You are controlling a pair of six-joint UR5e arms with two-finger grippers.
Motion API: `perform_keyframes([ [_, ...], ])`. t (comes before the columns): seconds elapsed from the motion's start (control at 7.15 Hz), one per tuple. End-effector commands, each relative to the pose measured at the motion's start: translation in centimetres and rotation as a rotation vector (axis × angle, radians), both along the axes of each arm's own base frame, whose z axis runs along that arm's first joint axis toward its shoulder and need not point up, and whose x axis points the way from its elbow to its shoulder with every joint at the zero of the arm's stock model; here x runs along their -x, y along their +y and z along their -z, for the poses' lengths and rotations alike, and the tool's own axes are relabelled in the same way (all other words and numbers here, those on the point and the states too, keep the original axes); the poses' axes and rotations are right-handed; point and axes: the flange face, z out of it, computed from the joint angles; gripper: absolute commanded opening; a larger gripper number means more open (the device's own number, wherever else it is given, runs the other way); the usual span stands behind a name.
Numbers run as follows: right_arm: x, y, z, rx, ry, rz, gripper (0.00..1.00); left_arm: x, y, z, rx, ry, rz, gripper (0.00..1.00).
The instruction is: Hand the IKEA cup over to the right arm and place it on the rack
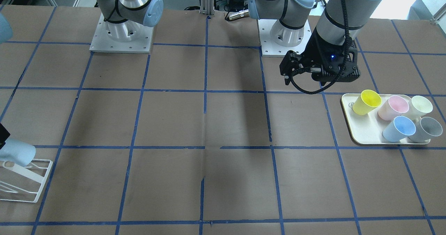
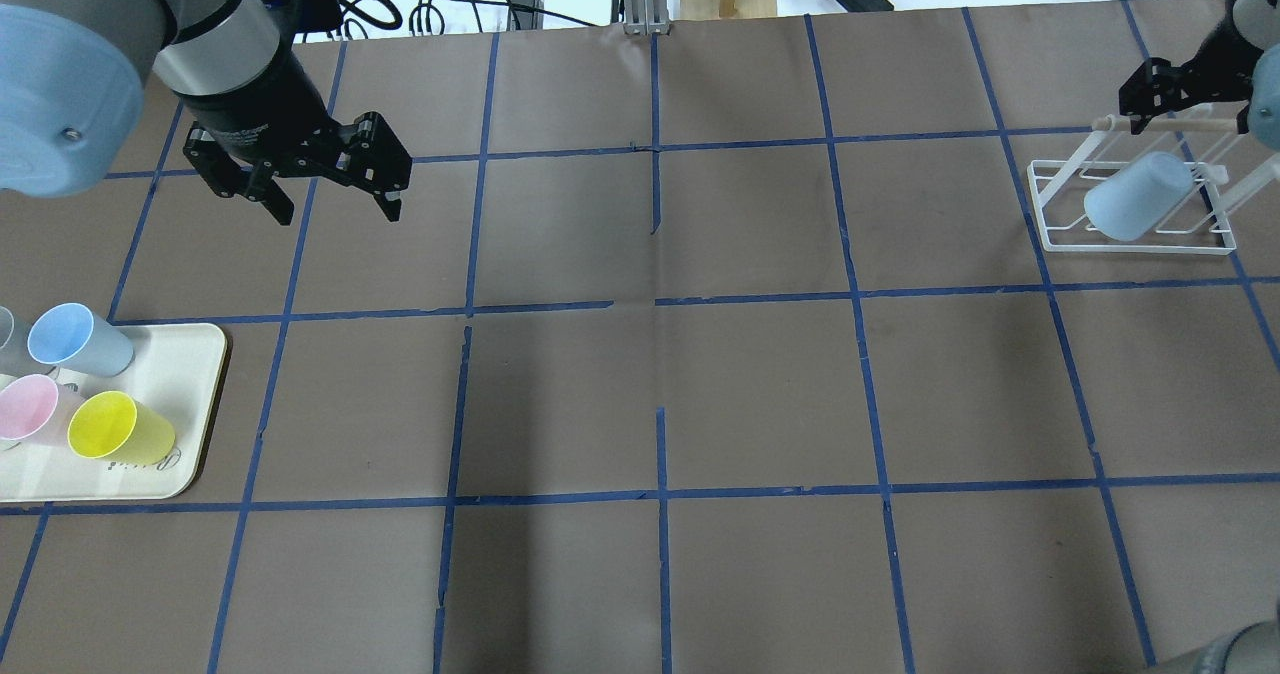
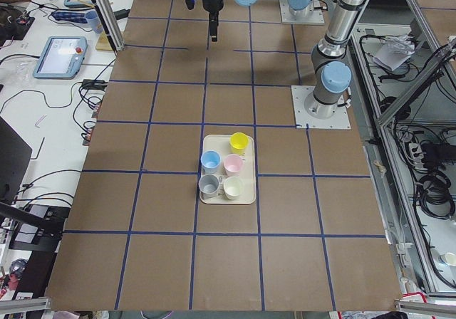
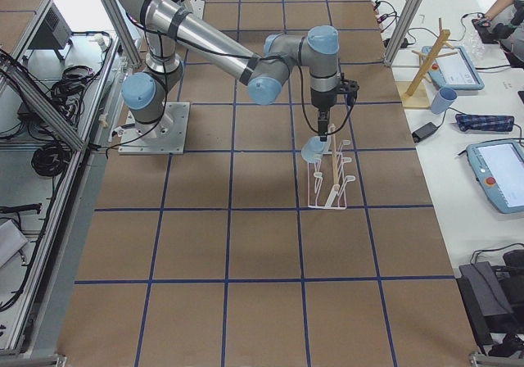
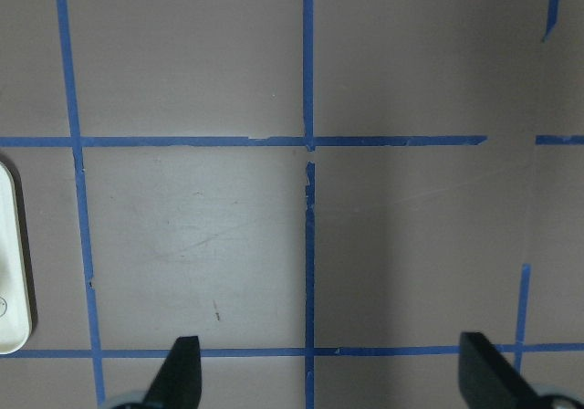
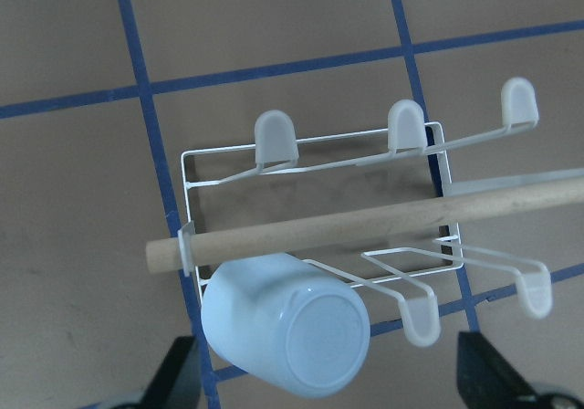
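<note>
Clearly the pale blue cup sits tilted, base up, over a prong of the white wire rack. Just above it the right fingers are spread apart, gripping nothing. Beyond the tray, the left fingers are also apart, over bare surface.

1. The IKEA cup you want is a plain pale blue tapered tumbler with no handle. It hangs mouth-down and tilted on a corner prong of the rack, with its flat base turned up toward the wrist camera.
2. The rack is a small white wire frame on the table at the robot's right end. It has two rows of slanted prongs with rounded white caps, and a wooden rod runs across it just beside the cup.
3. The right arm, silver with pale blue joint caps, reaches out over the rack. You can see the right gripper pointing down above the cup, its fingers spread wide and clear of it.
</note>
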Motion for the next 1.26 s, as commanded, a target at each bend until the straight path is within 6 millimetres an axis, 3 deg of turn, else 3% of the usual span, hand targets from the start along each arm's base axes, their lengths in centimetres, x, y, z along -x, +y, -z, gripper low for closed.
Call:
perform_keyframes([
  [0.0,-1.9,3.8,-5.6,-0.013,-0.011,0.001,1.0,0.0,0.2,-0.1,0.001,-0.007,0.004,1.0],
  [0.28,-4.6,7.6,-12.0,-0.048,-0.109,-0.01,1.0,-0.1,0.3,-0.4,-0.009,-0.008,0.003,1.0],
  [0.42,-6.9,8.8,-14.0,-0.128,-0.146,-0.035,1.0,0.0,0.2,-0.7,-0.002,0.004,0.002,1.0],
  [0.56,-10.9,9.3,-15.2,-0.163,-0.175,-0.058,1.0,-0.1,0.2,-0.6,-0.005,-0.002,0.001,1.0],
  [0.84,-20.9,9.9,-14.7,-0.215,-0.192,-0.149,1.0,-0.1,0.2,-0.5,-0.007,0.002,0.002,1.0],
  [0.98,-24.8,10.5,-14.1,-0.231,-0.182,-0.236,1.0,-0.1,0.2,-0.5,-0.007,0.002,0.002,1.0],
  [1.12,-25.8,10.3,-13.7,-0.241,-0.181,-0.252,1.0,-0.1,0.2,-0.5,-0.007,0.002,0.002,1.0],
])
